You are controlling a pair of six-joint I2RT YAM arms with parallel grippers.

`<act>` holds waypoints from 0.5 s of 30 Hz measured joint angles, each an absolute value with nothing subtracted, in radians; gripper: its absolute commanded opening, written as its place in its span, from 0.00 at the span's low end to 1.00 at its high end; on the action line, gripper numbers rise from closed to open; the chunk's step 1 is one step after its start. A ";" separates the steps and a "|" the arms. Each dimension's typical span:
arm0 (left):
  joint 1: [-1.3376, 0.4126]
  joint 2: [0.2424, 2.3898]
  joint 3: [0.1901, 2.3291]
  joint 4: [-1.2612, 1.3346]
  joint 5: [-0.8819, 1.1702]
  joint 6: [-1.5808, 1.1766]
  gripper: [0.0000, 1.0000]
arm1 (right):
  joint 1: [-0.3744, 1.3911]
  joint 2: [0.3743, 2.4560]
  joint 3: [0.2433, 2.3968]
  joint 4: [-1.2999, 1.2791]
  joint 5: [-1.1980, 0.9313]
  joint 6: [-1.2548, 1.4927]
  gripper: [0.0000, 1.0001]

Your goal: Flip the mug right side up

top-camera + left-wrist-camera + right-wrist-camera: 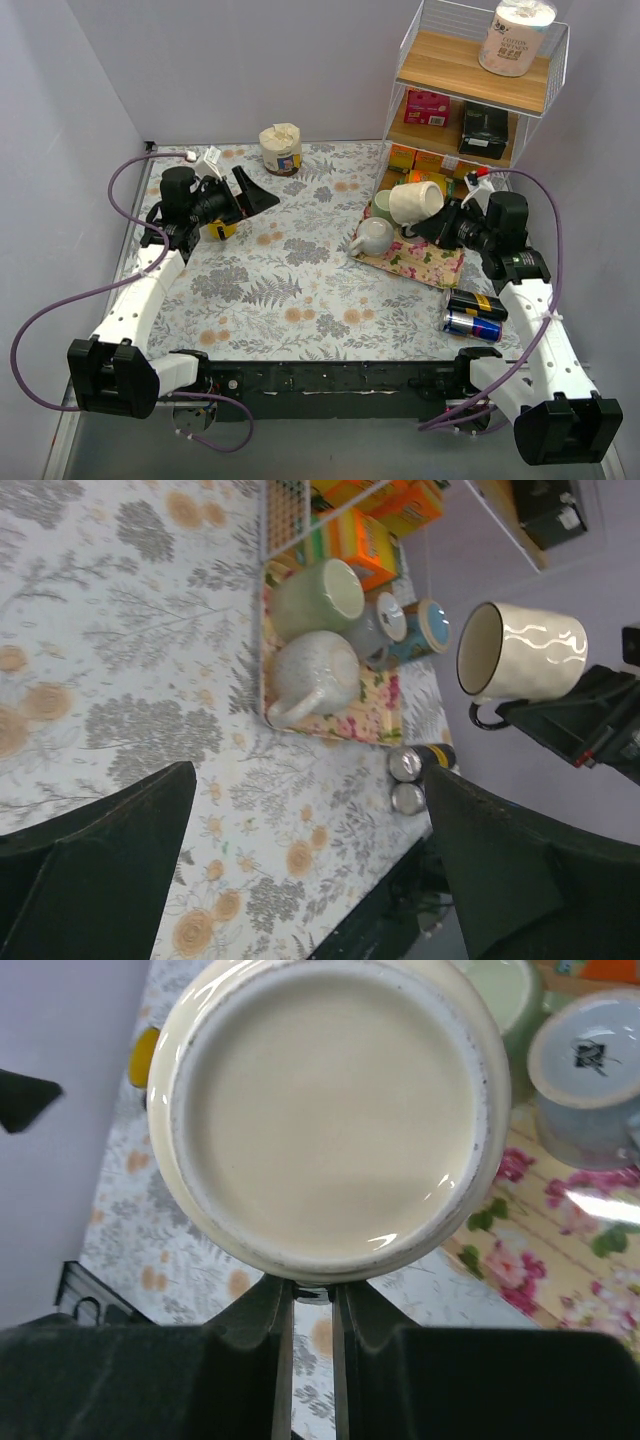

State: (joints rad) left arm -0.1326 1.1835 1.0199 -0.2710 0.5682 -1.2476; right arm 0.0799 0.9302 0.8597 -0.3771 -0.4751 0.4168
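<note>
**Spotter:** Start at your right claw. What's it doing?

**Me:** Right claw (312,1310), bottom middle of its wrist view, is clenched with the jaws nearly together. It's pinching the handle (482,716) of the cream mug (325,1110). I'd say it holds there so a wrist roll can swing the whole mug around.

**Spotter:** And the mug itself?

**Me:** It's in the air, lying on its side right of centre in the top view. Its base faces the right wrist camera and its mouth points toward the left of the frame. By my reckoning that's about halfway through the turn, since the mouth isn't up yet.

**Spotter:** What's underneath?

**Me:** The floral tray (430,265), and it's crowded. A green cup (315,598) and a speckled cup (315,675) sit touching each other, with an upturned grey cup (590,1055) just beside them. Landing room looks tight, so I'd go down slowly.

**Spotter:** And the left side?

**Me:** Left claw (308,780) is released, jaws spread wide and grasping nothing. It hovers above the counter (300,290) at the upper left of the top view, well apart from the mug. It's moving toward the mug to take it from the right claw, and its camera gives me a side look at the mug.

**Spotter:** Anything else nearby?

**Me:** Two cans (475,315) lie on the counter just beside the tray's near edge.
</note>
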 measured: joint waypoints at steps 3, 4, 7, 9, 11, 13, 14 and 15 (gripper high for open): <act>-0.133 1.183 0.966 -0.183 0.674 -1.314 0.98 | 0.115 0.914 0.858 -0.274 -0.503 0.530 0.01; -0.134 1.183 0.944 -0.148 0.712 -1.340 0.98 | 0.136 0.911 0.858 -0.236 -0.506 0.562 0.01; -0.146 1.183 0.907 -0.070 0.780 -1.405 0.98 | 0.219 0.914 0.859 -0.139 -0.500 0.645 0.01; -0.165 1.183 0.905 -0.020 0.804 -1.443 0.98 | 0.287 0.926 0.863 -0.089 -0.492 0.685 0.01; -0.194 1.182 0.905 0.030 0.815 -1.473 0.98 | 0.355 0.952 0.877 -0.049 -0.463 0.709 0.01; -0.235 1.181 0.905 0.087 0.820 -1.506 0.98 | 0.421 0.985 0.892 -0.002 -0.438 0.732 0.01; -0.262 1.181 0.905 0.118 0.818 -1.520 0.98 | 0.448 1.000 0.896 0.024 -0.426 0.739 0.01; -0.291 1.181 0.905 0.152 0.815 -1.531 0.98 | 0.470 1.015 0.898 0.055 -0.417 0.749 0.01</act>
